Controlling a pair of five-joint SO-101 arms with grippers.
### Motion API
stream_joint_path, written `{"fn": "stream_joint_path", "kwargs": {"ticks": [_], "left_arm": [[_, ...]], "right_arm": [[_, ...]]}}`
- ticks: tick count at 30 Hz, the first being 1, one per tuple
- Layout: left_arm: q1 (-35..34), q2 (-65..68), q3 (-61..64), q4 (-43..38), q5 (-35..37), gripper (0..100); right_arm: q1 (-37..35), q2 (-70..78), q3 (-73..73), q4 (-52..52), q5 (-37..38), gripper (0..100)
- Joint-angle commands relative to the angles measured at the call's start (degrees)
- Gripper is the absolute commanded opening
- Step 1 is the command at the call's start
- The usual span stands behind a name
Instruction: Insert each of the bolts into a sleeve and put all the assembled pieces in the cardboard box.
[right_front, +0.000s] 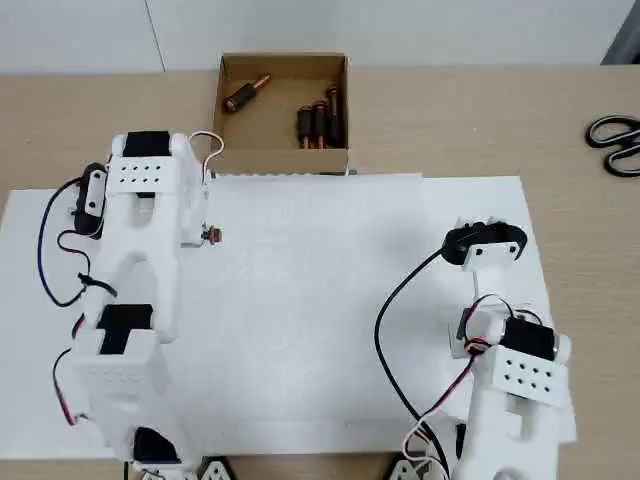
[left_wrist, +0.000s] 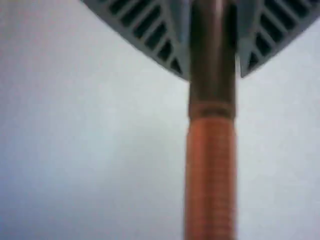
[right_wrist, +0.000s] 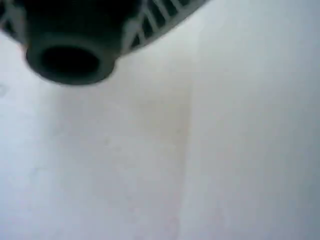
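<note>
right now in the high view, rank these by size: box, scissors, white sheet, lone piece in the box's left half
1. sheet
2. box
3. scissors, cut off by the picture's edge, so full size is unsure
4. lone piece

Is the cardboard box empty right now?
No, the cardboard box holds assembled pieces: a single piece lies apart from a cluster of others.

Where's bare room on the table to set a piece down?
Middle of the white sheet, between left arm, right arm and brown cardboard box. Also bare wood between box and black scissors. Crowded: the box's right half, three assembled pieces.
</note>
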Motion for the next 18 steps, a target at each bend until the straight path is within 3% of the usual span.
{"fn": "stream_joint_path", "kwargs": {"ticks": [1,5,9,13,18], "left_arm": [[0.62,-3.43,-0.31,-0.35,0.00,20],[0.62,-3.43,-0.31,-0.35,-1.14,24],[0.09,-3.60,-0.31,-0.26,-10.90,24],[-1.32,-3.96,-0.66,1.32,-28.40,24],[-3.69,-3.52,-1.01,8.97,-59.87,24]], "right_arm": [[-0.22,-0.92,-0.18,-0.48,0.35,0.7],[-0.22,-0.84,-0.18,-0.48,0.35,0.7],[-0.22,-0.75,-0.18,-0.84,0.44,0.7],[-0.22,-0.75,-0.18,-0.84,0.44,0.7],[-0.22,-0.75,-0.18,-0.84,0.44,0.7]]}}
